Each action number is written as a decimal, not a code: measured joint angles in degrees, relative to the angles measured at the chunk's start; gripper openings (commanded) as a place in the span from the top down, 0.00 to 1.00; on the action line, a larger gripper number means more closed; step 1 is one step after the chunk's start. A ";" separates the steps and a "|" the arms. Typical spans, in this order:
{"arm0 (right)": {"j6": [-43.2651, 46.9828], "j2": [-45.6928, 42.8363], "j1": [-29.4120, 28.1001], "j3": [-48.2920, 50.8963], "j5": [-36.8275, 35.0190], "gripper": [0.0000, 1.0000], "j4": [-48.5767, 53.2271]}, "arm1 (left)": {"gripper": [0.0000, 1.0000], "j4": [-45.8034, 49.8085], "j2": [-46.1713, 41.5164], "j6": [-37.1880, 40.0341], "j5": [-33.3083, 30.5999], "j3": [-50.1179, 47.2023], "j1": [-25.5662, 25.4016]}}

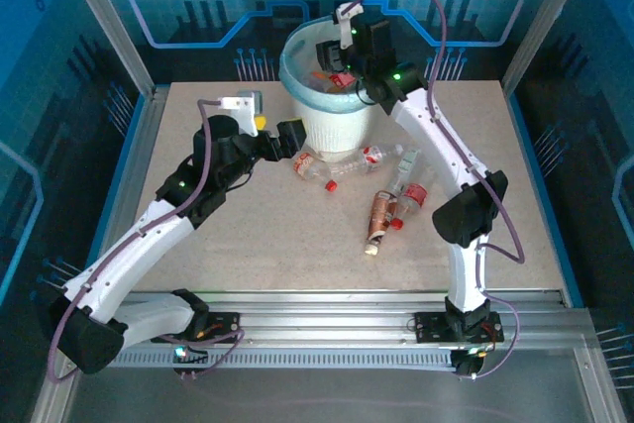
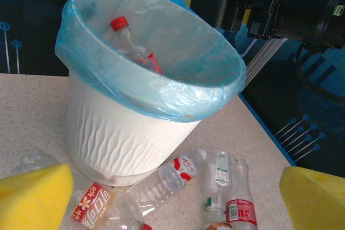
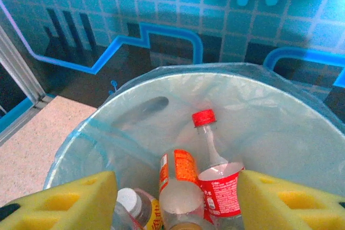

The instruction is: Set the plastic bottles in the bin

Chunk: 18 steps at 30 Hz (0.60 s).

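While the right gripper hangs above the far part of the bin, its yellow foam pads stand apart. Below the gap, inside the bin, lie a red-labelled bottle with a red cap and an orange-labelled bottle. Neither is pinched between the two pads, though whether the red-labelled one touches the right pad cannot be told. A white-capped bottle lies just left of them.

The bin is white and ribbed, with a light-blue bag folded over its rim. It stands upright at the far middle of the table.

The left gripper is held high, just left of the bin's base and turned toward it. Its jaws are spread wide with nothing between them.

Several plastic bottles lie on their sides on the table. One clear bottle rests against the near foot of the bin, and another with a red label lies just to its right. A small cluster sits farther right and nearer, among them a brown-labelled bottle.
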<state>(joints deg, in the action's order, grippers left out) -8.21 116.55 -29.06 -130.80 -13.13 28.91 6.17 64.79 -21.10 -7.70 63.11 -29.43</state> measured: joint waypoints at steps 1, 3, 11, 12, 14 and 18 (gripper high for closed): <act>-0.13 0.48 -0.02 -0.59 0.35 0.41 0.44 | 0.01 -0.02 0.00 0.00 0.00 -0.11 0.02; -0.28 1.75 -0.02 -2.03 1.49 0.42 1.57 | 0.01 -0.02 -0.02 0.00 0.00 -0.26 0.04; -0.24 9.55 -0.02 -10.82 7.96 0.43 7.02 | 0.01 -0.02 -0.04 0.00 -0.02 -0.28 0.04; -0.04 10.62 -0.02 -12.17 8.92 0.43 7.63 | 0.01 -0.02 -0.04 0.00 -0.02 -0.28 0.04; 0.63 13.20 -0.02 -15.17 10.75 0.43 9.20 | 0.01 0.00 -0.04 0.00 -0.04 -0.28 0.04; 1.92 17.59 -0.02 -20.04 12.13 0.43 12.00 | 0.01 0.00 -0.04 0.00 -0.04 -0.28 0.09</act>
<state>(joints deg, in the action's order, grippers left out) -6.28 134.15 -29.08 -150.85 -0.99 40.91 6.17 64.75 -21.10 -7.75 62.83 -29.34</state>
